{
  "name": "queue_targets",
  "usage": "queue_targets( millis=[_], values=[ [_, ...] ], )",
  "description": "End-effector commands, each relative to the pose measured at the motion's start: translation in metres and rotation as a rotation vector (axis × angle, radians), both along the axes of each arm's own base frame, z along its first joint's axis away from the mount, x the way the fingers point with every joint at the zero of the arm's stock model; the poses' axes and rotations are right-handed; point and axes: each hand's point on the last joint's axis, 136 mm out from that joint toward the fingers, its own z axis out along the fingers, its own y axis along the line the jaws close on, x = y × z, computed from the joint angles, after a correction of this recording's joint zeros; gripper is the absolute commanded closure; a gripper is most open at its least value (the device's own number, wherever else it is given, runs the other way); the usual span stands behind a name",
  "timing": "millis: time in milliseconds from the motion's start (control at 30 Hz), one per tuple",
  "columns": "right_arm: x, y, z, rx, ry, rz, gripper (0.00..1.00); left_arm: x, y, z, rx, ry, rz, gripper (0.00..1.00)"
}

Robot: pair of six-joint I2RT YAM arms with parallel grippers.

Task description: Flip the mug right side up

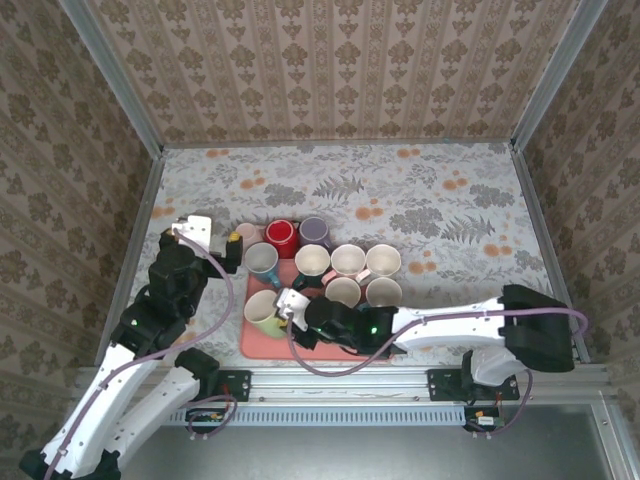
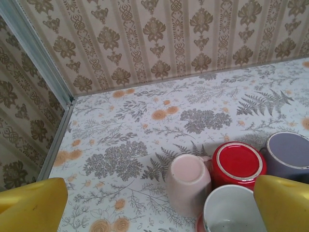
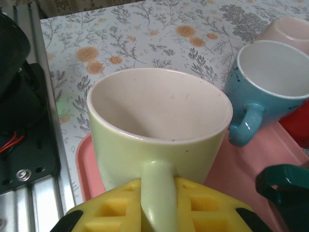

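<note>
Walls (image 1: pixel 330 60): three sides, beige paper with brown damask stripes. Metal posts (image 1: pixel 112 75) at both back corners. Worktop (image 1: pixel 400 190): pale cloth printed with grey ferns and orange flowers, running wall to wall. Aluminium rail (image 1: pixel 400 385) along the near edge. Light even, soft.

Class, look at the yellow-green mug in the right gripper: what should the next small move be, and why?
Probably lower the yellow-green mug until its base sits flat on the pink tray. Its mouth already faces up, the right gripper is shut on its handle, and whether the base touches the tray cannot be told, so releasing now might tip it.
</note>
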Motion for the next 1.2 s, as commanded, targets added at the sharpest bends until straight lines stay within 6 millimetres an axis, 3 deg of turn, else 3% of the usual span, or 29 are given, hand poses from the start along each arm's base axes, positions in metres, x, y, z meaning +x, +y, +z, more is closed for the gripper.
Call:
queue_targets(
  millis=[0,233,667,867,1167],
  values=[
    [0.014,0.025,0.044,0.187,-0.097,-0.039,1.00,0.001,0.004,0.006,-0.048,-0.034,0.027,0.00],
    [0.035,0.010,0.020,0.161,-0.115,-0.203,1.00,0.001,0.003,0.006,-0.051,-0.044,0.020,0.00],
    [0.027,-0.021,-0.017,0.035,-0.180,-0.386,1.00,0.002,0.002,0.005,-0.049,-0.043,0.018,0.00],
    [0.033,-0.041,-0.024,0.020,-0.182,-0.483,1.00,0.002,0.002,0.005,-0.052,-0.048,0.024,0.00],
    [0.035,-0.054,-0.032,0.005,-0.163,-0.531,1.00,0.003,0.003,0.004,-0.044,-0.048,0.026,0.00]
  ],
)
